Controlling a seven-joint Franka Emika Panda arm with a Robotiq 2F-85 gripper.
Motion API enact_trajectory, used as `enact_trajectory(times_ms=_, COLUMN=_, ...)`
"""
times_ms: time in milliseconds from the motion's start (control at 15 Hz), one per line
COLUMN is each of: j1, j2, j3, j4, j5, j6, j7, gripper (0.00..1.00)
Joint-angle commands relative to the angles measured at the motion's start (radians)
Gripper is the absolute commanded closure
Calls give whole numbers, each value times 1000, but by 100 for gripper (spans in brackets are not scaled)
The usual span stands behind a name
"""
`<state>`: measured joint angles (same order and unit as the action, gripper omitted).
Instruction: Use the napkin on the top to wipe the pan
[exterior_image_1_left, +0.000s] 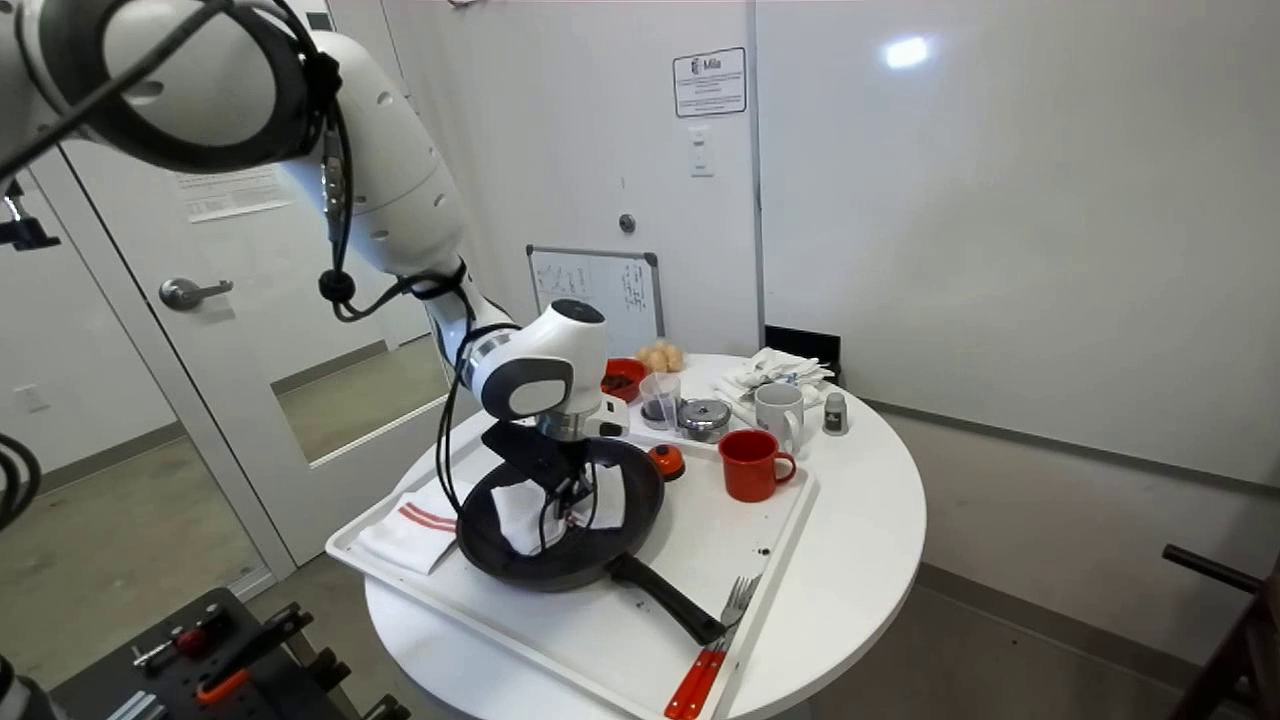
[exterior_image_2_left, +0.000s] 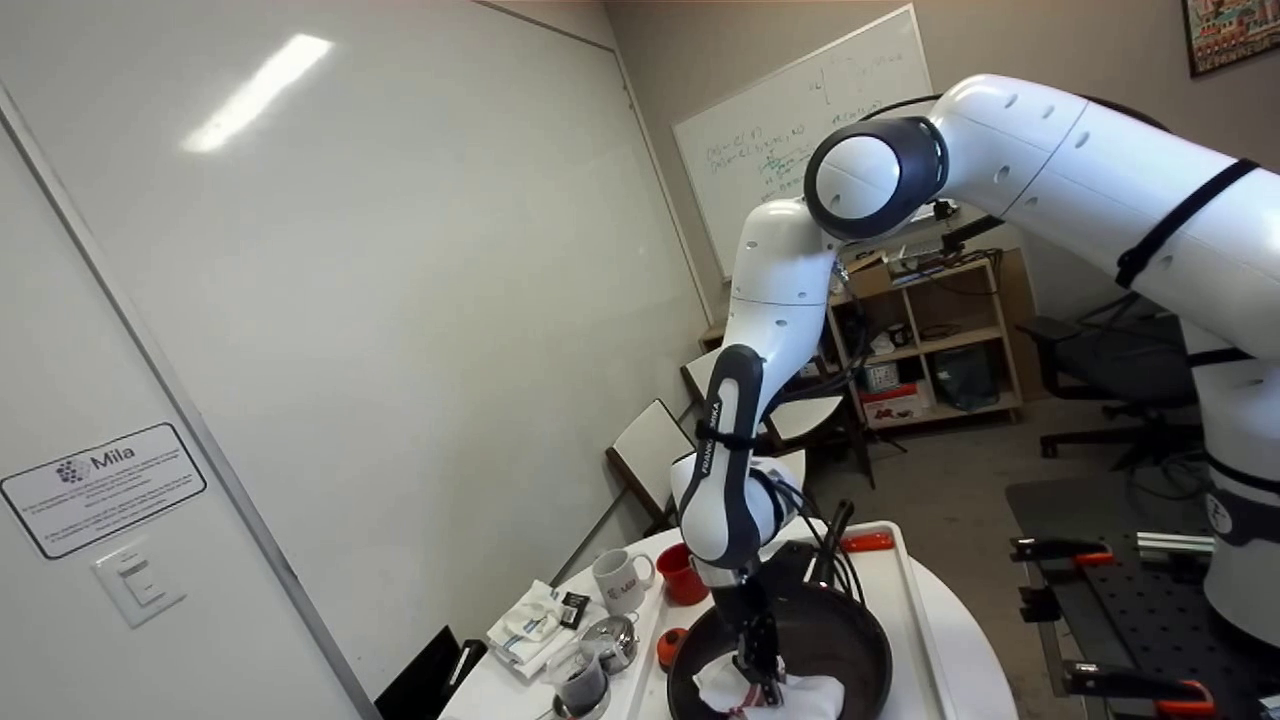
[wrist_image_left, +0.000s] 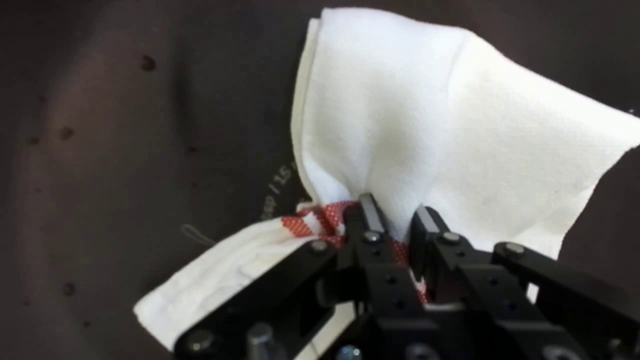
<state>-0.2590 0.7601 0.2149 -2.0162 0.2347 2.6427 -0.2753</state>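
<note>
A black frying pan (exterior_image_1_left: 560, 572) sits on the white tray (exterior_image_1_left: 470, 622); it also shows in an exterior view (exterior_image_2_left: 840, 640). A white napkin with red stripes (wrist_image_left: 380, 100) lies bunched inside it, and shows in both exterior views (exterior_image_1_left: 522, 512) (exterior_image_2_left: 812, 697). My gripper (wrist_image_left: 395, 212) points down into the pan with its fingers closed on the napkin's striped middle; cloth fills the narrow gap between them. Napkin ends spread out on both sides over the pan floor. Dark specks dot the pan floor in the wrist view (wrist_image_left: 115, 200). Another striped napkin (exterior_image_1_left: 405, 535) lies on the tray beside the pan.
The pan's black handle (exterior_image_1_left: 670, 600) points toward the red-handled cutlery (exterior_image_1_left: 700, 675). An orange-and-black knob (exterior_image_1_left: 667, 461) and a red mug (exterior_image_1_left: 750, 466) stand near the pan. A white mug (exterior_image_1_left: 779, 410), a metal tin (exterior_image_1_left: 704, 416) and white cloths (exterior_image_1_left: 770, 375) are behind.
</note>
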Motion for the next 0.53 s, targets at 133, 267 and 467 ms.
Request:
enact_trajectory(times_ms=133, j1=-57, j2=-40, j3=-15, j4=-114, j5=42, j6=79, j7=-10, gripper=96)
enact_trajectory(times_ms=267, j1=-59, j2=-36, j3=-12, j4=-124, j5=39, j6=66, j7=-6, gripper=96)
enact_trajectory(times_ms=467, j1=-27, j2=-30, j3=-7, j4=-130, j5=23, j6=27, j7=2, gripper=96)
